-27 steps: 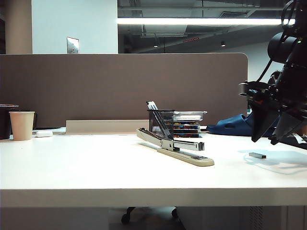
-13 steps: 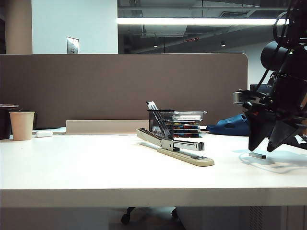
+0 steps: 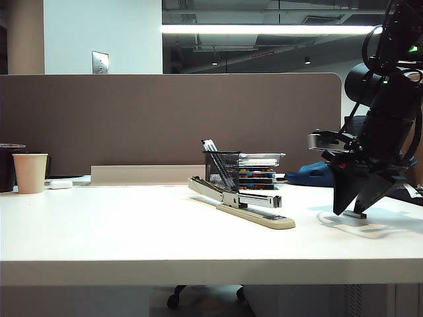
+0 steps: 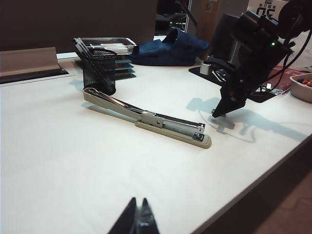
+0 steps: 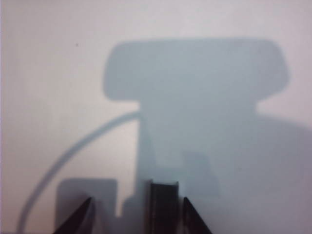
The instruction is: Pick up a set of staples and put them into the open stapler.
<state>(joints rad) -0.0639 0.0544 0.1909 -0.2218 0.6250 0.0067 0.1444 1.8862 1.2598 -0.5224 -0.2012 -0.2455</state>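
The beige stapler lies open at mid-table, its upper arm hinged back toward the pen cup; the left wrist view shows its silver magazine. To its right the small grey set of staples lies flat on the table. My right gripper points down with its tips at the table on either side of the staples. In the right wrist view the staples sit between its open fingers, close to one finger, with a gap to the other. My left gripper hovers shut and empty near the table's front edge.
A black mesh pen cup and a stack of clear boxes stand behind the stapler. Blue clogs lie at the back right, and a paper cup stands at the far left. A brown partition closes the back.
My right gripper has moved left and sunk to the table, straddling the staples, and its fingers have drawn somewhat closer together. The stapler and staples have not moved.
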